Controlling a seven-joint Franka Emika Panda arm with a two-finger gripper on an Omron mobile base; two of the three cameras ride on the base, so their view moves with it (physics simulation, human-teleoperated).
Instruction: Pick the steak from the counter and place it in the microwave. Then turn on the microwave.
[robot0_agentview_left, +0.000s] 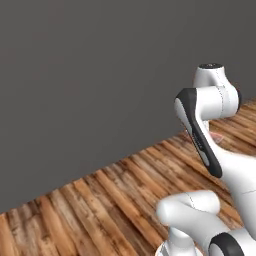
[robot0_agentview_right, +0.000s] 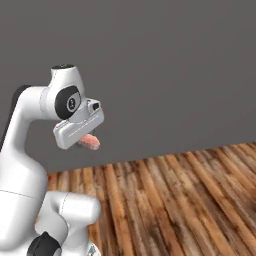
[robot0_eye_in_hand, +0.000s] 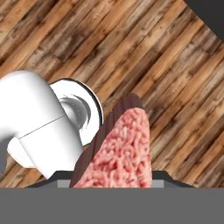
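Held aloft in the gripper (robot0_agentview_right: 86, 142), the pink steak (robot0_eye_in_hand: 122, 153) hangs over the wooden floor (robot0_agentview_right: 175, 200), its long axis running out beyond the gripper's tips, a plain grey wall (robot0_agentview_right: 165, 65) standing just behind.

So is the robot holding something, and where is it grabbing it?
Yes. The gripper is shut on the steak, pinching one end of the slab; the rest sticks out past the gripper above the wooden floor.

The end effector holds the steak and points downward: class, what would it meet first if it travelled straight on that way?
Probably the wooden floor. The end effector, shut on the steak, faces planks with nothing between, though the robot's own base sits close beside that line.
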